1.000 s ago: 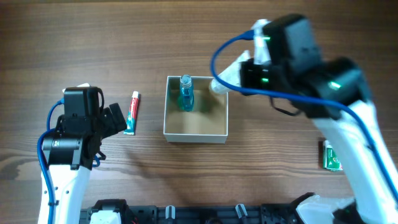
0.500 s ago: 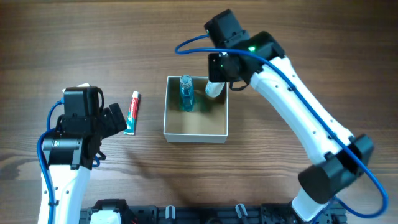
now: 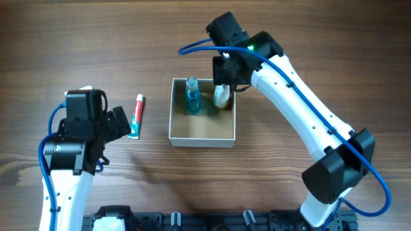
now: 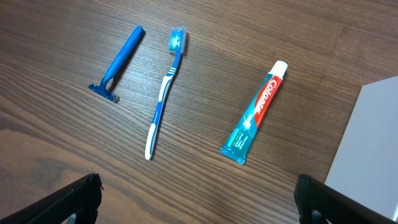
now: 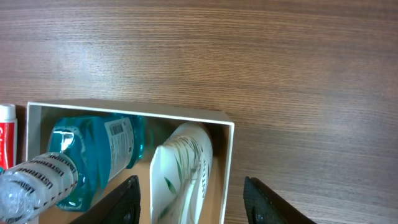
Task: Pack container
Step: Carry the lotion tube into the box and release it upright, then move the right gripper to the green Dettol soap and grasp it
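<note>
The container (image 3: 202,130) is a square white-walled box with a tan inside. A blue mouthwash bottle (image 3: 192,96) stands in its back left part, and a white tube (image 3: 222,96) with green leaf print leans in the back right corner. My right gripper (image 3: 225,78) hangs over that corner, open. In the right wrist view the white tube (image 5: 183,168) sits between the spread fingers (image 5: 127,199), and the right one is outside the container wall (image 5: 229,162). My left gripper (image 4: 199,208) is open above bare wood, left of the container's wall (image 4: 367,143).
A red and teal toothpaste tube (image 4: 255,112) lies left of the container, with a blue toothbrush (image 4: 165,93) and a blue razor (image 4: 118,62) further left. In the overhead view only the toothpaste (image 3: 136,117) shows beside the left arm.
The right arm swung in over the container's back right corner and its gripper opened, letting go of the white tube, which now rests inside. The left arm has not moved.
</note>
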Action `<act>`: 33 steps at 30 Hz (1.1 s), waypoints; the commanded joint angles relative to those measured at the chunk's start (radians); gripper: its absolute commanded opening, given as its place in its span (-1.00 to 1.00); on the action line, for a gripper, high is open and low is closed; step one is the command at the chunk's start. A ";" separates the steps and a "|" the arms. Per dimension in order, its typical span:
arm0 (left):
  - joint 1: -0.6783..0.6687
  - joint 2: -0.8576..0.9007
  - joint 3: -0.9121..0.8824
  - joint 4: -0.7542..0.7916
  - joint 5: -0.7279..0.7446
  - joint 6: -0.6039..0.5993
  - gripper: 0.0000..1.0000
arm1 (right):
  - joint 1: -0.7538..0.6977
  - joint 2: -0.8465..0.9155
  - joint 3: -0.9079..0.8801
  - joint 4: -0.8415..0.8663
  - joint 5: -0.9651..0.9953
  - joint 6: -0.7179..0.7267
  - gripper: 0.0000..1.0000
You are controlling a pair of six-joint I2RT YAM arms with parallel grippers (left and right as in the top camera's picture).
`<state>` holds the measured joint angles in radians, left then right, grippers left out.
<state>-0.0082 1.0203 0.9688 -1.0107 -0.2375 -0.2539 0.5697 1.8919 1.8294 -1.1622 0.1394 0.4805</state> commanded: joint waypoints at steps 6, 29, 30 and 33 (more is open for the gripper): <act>0.002 0.001 0.020 0.008 0.008 -0.016 1.00 | -0.035 -0.353 0.016 0.011 0.105 -0.063 0.20; 0.002 0.001 0.020 0.008 0.009 -0.016 1.00 | -0.411 -0.921 -0.761 -0.068 -0.054 0.286 0.99; 0.002 0.001 0.020 0.007 0.009 -0.016 0.99 | -0.428 -0.930 -0.808 -0.043 -0.049 0.285 0.99; 0.002 0.001 0.020 0.007 0.009 -0.016 0.99 | -0.528 -0.927 -0.926 0.023 -0.005 0.246 1.00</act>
<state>-0.0082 1.0210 0.9703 -1.0031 -0.2352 -0.2539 0.1234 0.9684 0.9928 -1.1774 0.0875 0.7170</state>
